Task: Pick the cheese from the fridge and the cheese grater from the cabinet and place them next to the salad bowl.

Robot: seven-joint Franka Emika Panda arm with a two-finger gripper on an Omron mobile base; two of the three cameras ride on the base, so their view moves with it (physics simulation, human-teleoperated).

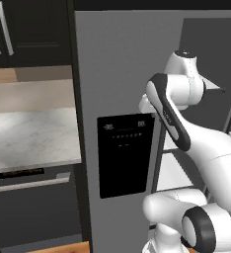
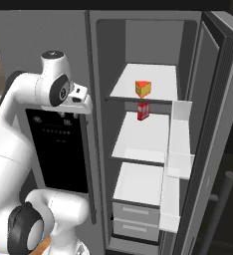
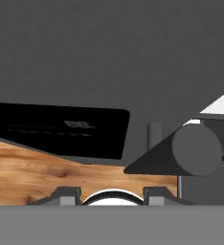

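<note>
Fridge [image 2: 63, 60] door open; cheese [image 2: 143, 88] on upper shelf; gripper [image 3: 111, 194] jaws part-open, holding nothing.

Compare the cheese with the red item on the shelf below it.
The cheese is an orange wedge with a yellow face; the red item is a red box. The cheese sits on the top shelf, the red item one shelf lower. Both are small; the cheese is near its shelf's front edge, the red item toward the back of its shelf.

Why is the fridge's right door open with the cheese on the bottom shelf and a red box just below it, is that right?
Not quite. The fridge has its right door open, but the cheese sits on the top shelf, not the bottom one. The red box is just below it, on the next shelf down. The right base view shows this.
</note>
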